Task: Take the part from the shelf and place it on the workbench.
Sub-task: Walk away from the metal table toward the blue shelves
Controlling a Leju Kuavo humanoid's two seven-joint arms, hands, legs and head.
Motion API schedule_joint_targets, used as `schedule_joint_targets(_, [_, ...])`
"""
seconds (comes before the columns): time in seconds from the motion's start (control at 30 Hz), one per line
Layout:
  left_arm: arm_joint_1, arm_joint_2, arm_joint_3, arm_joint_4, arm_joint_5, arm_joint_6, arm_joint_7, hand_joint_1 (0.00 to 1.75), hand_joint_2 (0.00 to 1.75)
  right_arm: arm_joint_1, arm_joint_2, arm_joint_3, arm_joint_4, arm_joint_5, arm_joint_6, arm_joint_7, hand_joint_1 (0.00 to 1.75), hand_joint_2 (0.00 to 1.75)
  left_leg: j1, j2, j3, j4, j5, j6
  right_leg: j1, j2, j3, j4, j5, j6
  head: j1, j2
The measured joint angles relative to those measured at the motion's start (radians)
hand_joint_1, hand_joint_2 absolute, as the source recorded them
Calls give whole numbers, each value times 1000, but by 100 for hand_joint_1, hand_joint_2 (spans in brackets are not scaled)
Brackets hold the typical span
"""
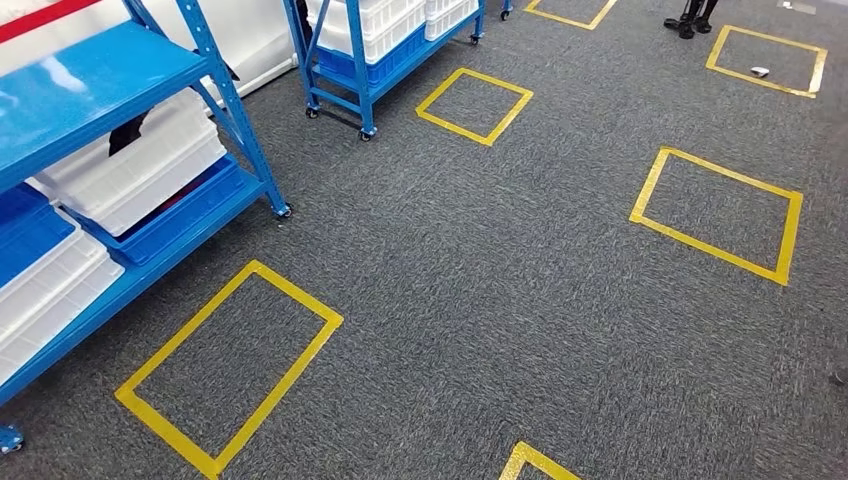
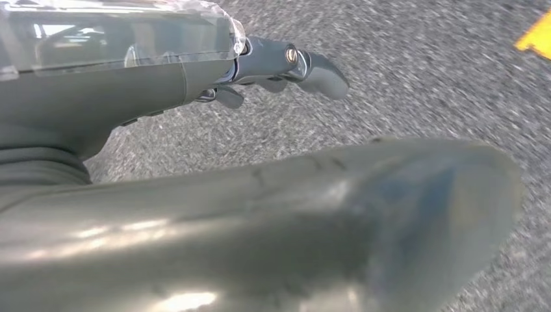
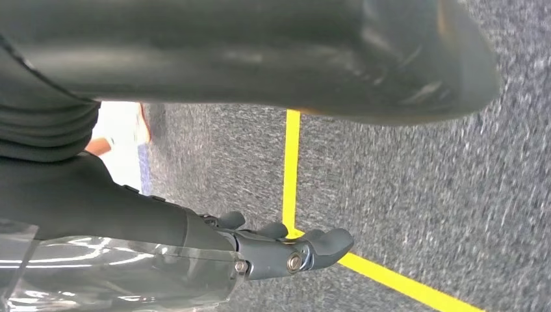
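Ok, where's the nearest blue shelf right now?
In the head view the blue shelf stands at the left edge, loaded with white bins, just beyond a yellow taped rectangle on the grey carpet.

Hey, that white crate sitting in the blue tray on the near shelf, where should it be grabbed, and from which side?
Probably by the rim along its long side facing the aisle, reaching in from the carpet side. The white crate sits in the blue tray with the blue upper shelf close over it, so a reach from above looks blocked.
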Motion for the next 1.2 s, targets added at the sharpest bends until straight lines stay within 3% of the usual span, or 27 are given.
schedule_joint_targets(0.03, [3,-1,1,0,0,-1,1,0,0,-2,-1,0,0,0,0,-2,0,0,3,-10,2,-5,4,4,-2,0,1,2,-2,6,0,0])
schedule_joint_targets(0.1, [5,-5,4,-1,0,-4,0,0,0,-3,0,1,0,0,0,-10,0,0,10,-29,7,-18,16,13,-6,44,-9,34,-28,17,0,0])
schedule_joint_targets(0.17, [2,-10,10,-1,0,-7,-5,0,0,0,-1,1,0,0,1,-19,0,0,13,-48,6,-23,22,17,-12,100,-56,139,-91,25,0,0])
schedule_joint_targets(0.23, [-1,-13,17,-2,0,-9,-12,0,0,5,-2,1,0,1,3,-27,0,0,13,-71,1,-21,25,18,-16,113,-112,256,-136,30,0,0])
schedule_joint_targets(0.27, [0,-14,20,-2,0,-10,-16,0,0,6,-3,1,0,2,4,-31,0,0,14,-83,0,-19,26,16,-19,114,-120,273,-131,32,0,0])
schedule_joint_targets(0.3, [0,-16,22,-3,0,-11,-19,0,0,6,-4,1,0,4,7,-34,0,0,15,-96,-1,-15,25,14,-22,116,-110,251,-106,35,0,0])
schedule_joint_targets(0.33, [1,-18,26,-3,0,-12,-21,0,0,6,-5,1,0,6,10,-37,0,0,17,-109,-2,-11,24,11,-26,124,-83,193,-68,37,0,0])
schedule_joint_targets(0.4, [-1,-21,35,-4,0,-12,-25,0,0,6,-7,2,0,10,15,-40,0,0,19,-133,-8,2,20,0,-34,165,-25,71,-18,40,0,0])
schedule_joint_targets(0.47, [-3,-22,42,-5,0,-13,-28,0,0,5,-8,2,0,12,15,-41,0,0,19,-152,-18,10,19,-14,-34,187,-5,24,-11,33,0,0])
schedule_joint_targets(0.53, [1,-22,45,-5,0,-13,-29,0,0,2,-9,2,0,13,15,-41,0,0,21,-168,-26,9,23,-27,-31,166,-7,21,-7,18,0,0])
schedule_joint_targets(0.6, [4,-24,47,-5,0,-13,-29,0,0,2,-9,3,0,13,15,-41,0,0,22,-141,-43,39,3,-36,-30,142,-7,14,-2,2,0,0])
schedule_joint_targets(0.67, [1,-25,49,-5,0,-13,-30,0,0,4,-9,3,0,13,15,-41,0,0,21,-84,-93,149,-62,-40,-26,115,-9,11,0,-9,0,0])
schedule_joint_targets(0.73, [-1,-26,51,-5,0,-12,-30,0,0,8,-9,3,0,15,16,-43,0,0,21,-60,-150,280,-120,-43,-18,86,-11,12,-1,-12,0,0])
schedule_joint_targets(0.77, [1,-26,53,-5,0,-11,-31,0,0,8,-10,3,0,16,18,-45,0,0,21,-57,-160,308,-124,-42,-15,72,-11,12,-2,-14,0,0])
schedule_joint_targets(0.8, [3,-26,57,-5,0,-9,-33,0,0,7,-10,5,0,19,20,-46,0,0,21,-55,-148,292,-108,-39,-13,60,-10,12,-3,-15,0,0])
schedule_joint_targets(0.83, [5,-26,62,-5,0,-6,-35,0,0,6,-10,6,0,22,23,-48,0,0,19,-48,-116,237,-77,-34,-10,47,-8,12,-4,-15,0,0])
schedule_joint_targets(0.9, [4,-25,75,-5,0,-2,-40,0,0,4,-10,12,0,29,30,-49,0,0,9,-4,-37,89,-19,-16,-5,24,-2,13,-8,-13,0,0])
schedule_joint_targets(0.93, [3,-24,81,-5,0,-2,-42,0,0,3,-10,15,0,32,32,-50,0,0,2,17,-13,41,-6,-8,-4,13,0,13,-10,-10,0,0])
schedule_joint_targets(0.97, [2,-24,87,-5,0,-1,-44,0,0,1,-10,18,0,34,33,-50,0,0,-4,30,-3,17,-3,-2,-4,4,1,13,-11,-6,0,0])
schedule_joint_targets(1.03, [4,-23,97,-5,0,-1,-47,0,0,-4,-10,23,0,37,33,-50,0,0,-7,14,-4,7,1,5,-5,-17,6,11,-12,3,0,0])
schedule_joint_targets(1.07, [7,-22,101,-6,0,-1,-48,0,0,-6,-11,25,0,38,33,-49,0,0,-4,2,0,-1,6,8,-6,-15,8,12,-15,9,0,0])
schedule_joint_targets(1.1, [9,-22,104,-6,0,-1,-48,0,0,-8,-11,27,0,38,33,-49,0,0,0,-10,4,-10,13,11,-8,4,5,25,-25,15,0,0])
schedule_joint_targets(1.13, [8,-23,107,-6,0,-1,-48,0,0,-8,-12,28,0,38,33,-49,0,0,4,-21,7,-17,20,14,-10,34,-8,56,-47,22,0,0])
schedule_joint_targets(1.2, [4,-24,113,-6,0,-3,-49,0,0,-5,-15,28,0,38,34,-49,0,0,7,-45,6,-21,27,18,-17,96,-67,176,-108,30,0,0])
